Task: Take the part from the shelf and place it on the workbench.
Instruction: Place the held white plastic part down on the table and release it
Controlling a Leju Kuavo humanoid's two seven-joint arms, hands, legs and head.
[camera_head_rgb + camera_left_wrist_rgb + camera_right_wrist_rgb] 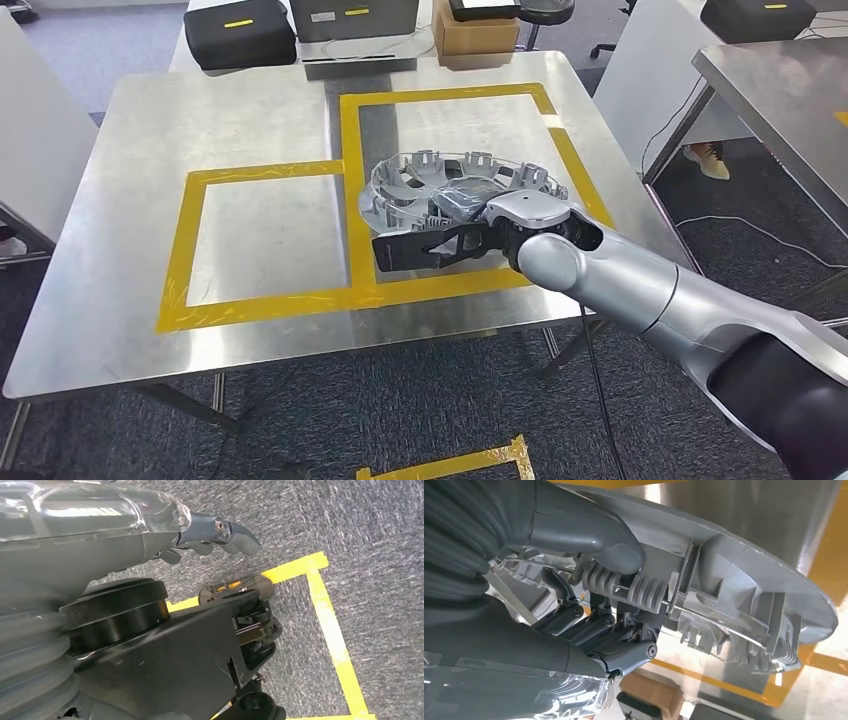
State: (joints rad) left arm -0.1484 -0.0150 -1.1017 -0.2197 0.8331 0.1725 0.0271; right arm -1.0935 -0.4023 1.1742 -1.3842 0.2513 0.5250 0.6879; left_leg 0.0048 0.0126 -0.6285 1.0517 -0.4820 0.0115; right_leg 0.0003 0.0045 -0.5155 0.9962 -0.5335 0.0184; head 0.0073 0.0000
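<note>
One robot hand (455,235) in front of the gripped part (455,180).

A glossy silver right arm (640,290) with a black elbow band is showing, ending in a dark grey right hand (450,245).

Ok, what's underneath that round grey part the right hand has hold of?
The metal workbench, inside the larger yellow tape rectangle. The right hand grips the grey part at its near rim. Whether the part rests on the surface or hangs just above it is covered.
</note>
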